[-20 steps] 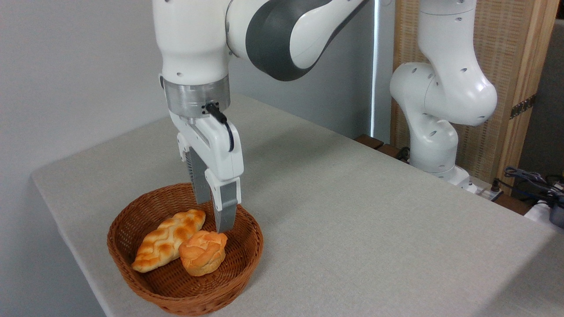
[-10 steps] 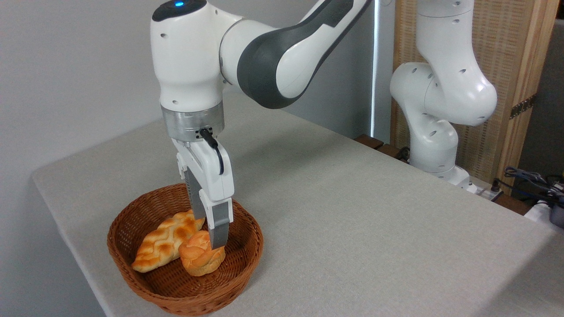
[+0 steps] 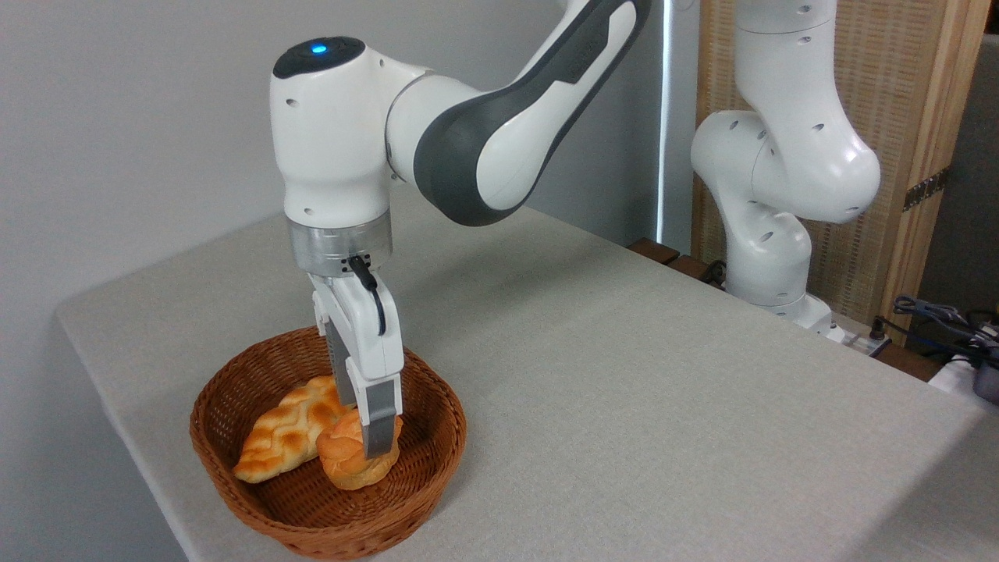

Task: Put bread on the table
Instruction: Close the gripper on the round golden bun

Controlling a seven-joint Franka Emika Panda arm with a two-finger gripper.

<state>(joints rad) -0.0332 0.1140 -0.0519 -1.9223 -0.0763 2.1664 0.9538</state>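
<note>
The bread [image 3: 340, 454], a small round golden bun, lies in the brown wicker basket [image 3: 204, 457] at the table's [image 3: 624, 390] front left. My gripper [image 3: 364, 434] is down inside the basket, pointing straight down over the bun. The near grey finger [image 3: 380, 417] stands against the bun's right front side, and the far finger is mostly in view behind the bun. The fingers stand apart on either side of the bun, open, and the bun still rests on the basket floor.
A longer braided glazed loaf [image 3: 282, 434] lies in the basket, touching the bun's left side. The arm's white base [image 3: 769, 257] stands at the table's far right edge, with cables [image 3: 936, 316] beyond it. A grey wall runs behind.
The gripper has come down and a little sideways into the basket, from just above the bun to astride it. Bun and loaf have stayed where they were.
</note>
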